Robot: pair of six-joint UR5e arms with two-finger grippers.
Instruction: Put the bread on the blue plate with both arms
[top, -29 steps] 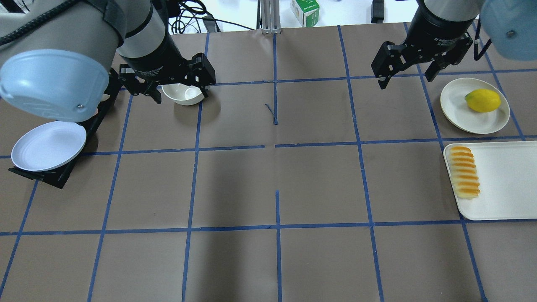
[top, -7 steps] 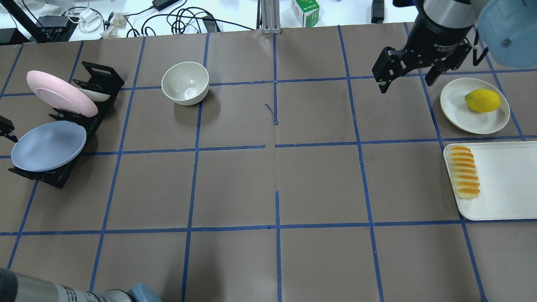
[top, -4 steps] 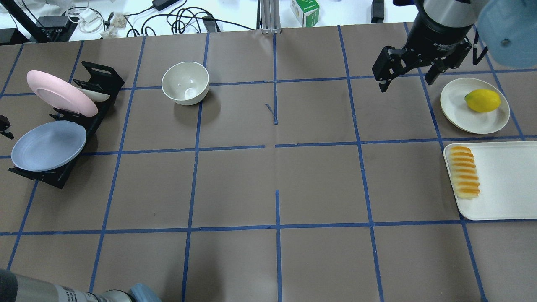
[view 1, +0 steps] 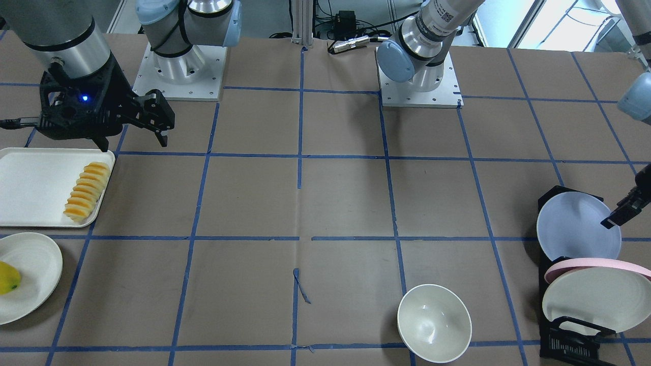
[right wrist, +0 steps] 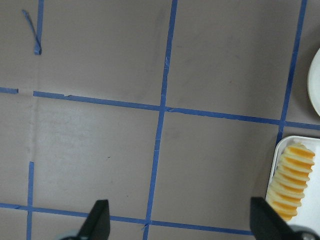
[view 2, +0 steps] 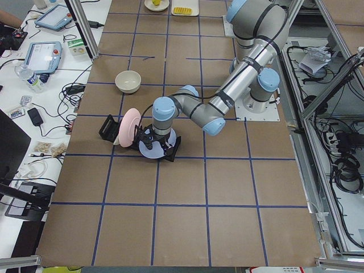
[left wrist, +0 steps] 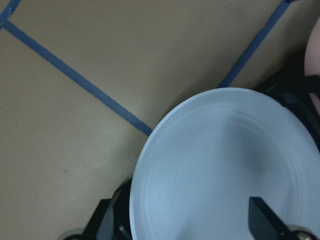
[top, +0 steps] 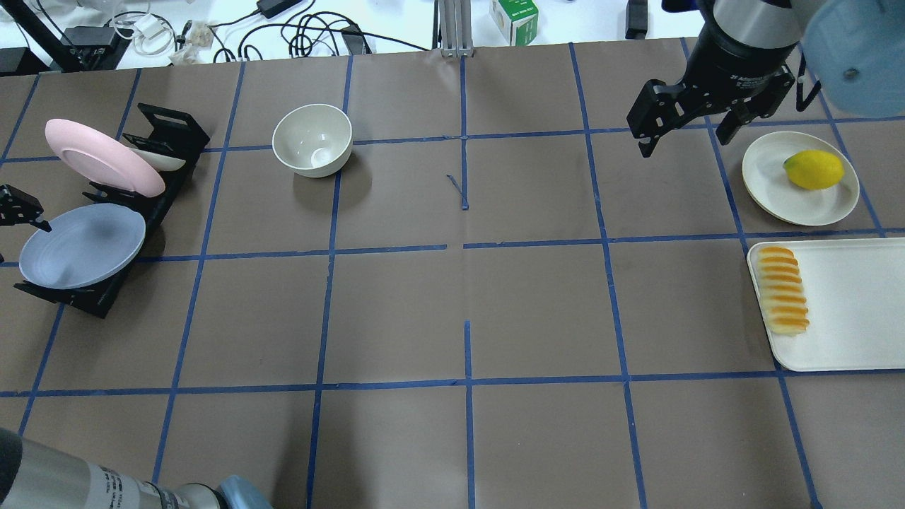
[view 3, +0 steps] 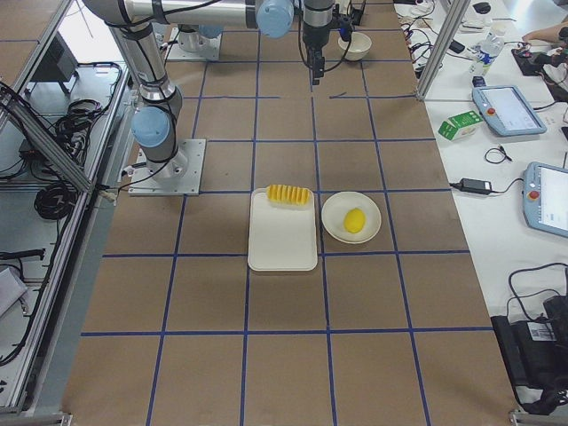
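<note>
We find the left gripper point(left wrist: 182, 226) open: in its wrist view the two fingers stand wide apart with nothing clamped between them. It hangs right at the blue plate point(top: 78, 247), and in the front-facing view one finger point(view 1: 612, 219) lies across the plate's face. We cannot tell whether it touches. The blue plate leans tilted in the front slot of a black rack point(top: 99, 300) at the left end of the bench point(top: 466, 304). A pink plate point(top: 99, 159) leans in the slot behind it, and an off-white plate shows partly behind that one. An off-white bowl point(top: 312, 139) stands upright on the bench, well apart from the rack, toward the middle.

The right gripper point(top: 686, 138) is also spread open and holds nothing. It hovers over bare bench near a round off-white plate point(top: 778, 191) that carries a yellow fruit point(top: 813, 170).

The bread point(top: 781, 290) lies on a white tray point(top: 848, 311) at the right end of the bench, along the tray edge nearest the bench's middle, with its orange ridges up. It is well apart from the right gripper, and the whole bench lies between it and the blue plate.
</note>
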